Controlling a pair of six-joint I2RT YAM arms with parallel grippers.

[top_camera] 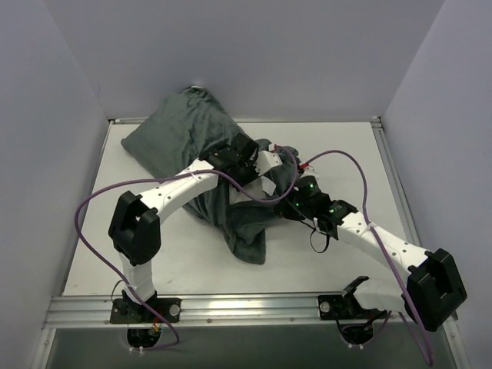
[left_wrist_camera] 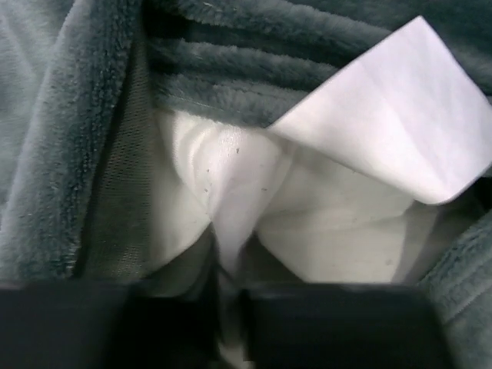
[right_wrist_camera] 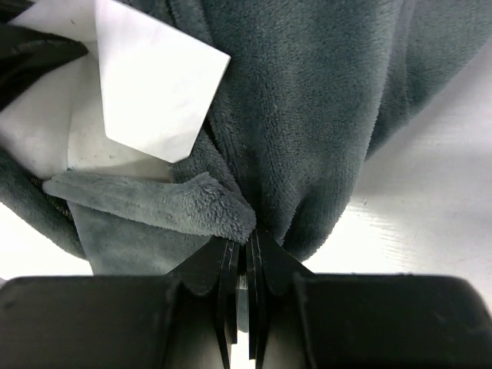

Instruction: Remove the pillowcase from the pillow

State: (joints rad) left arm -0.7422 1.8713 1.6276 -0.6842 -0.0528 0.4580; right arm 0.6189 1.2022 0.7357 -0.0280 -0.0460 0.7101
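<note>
Pale table (top_camera: 330, 257) between plain grey walls (top_camera: 269, 54). Showed pillow (left_wrist_camera: 231, 184) as plump white cloth, mostly hidden inside dark grey-green plush pillowcase (top_camera: 181, 131) heaped from far left corner to table's middle. Carried white tag (left_wrist_camera: 400, 115) at exposed edge, with no writing readable on its visible side. Caught left gripper (left_wrist_camera: 228, 296) pinched shut on fold of pillow cloth, right gripper (right_wrist_camera: 242, 254) clamped on pillowcase's fuzzy hem.

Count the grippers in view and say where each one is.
2. The left gripper, mid-table, pinches the white pillow; the right gripper, beside it, clamps the grey pillowcase.
</note>
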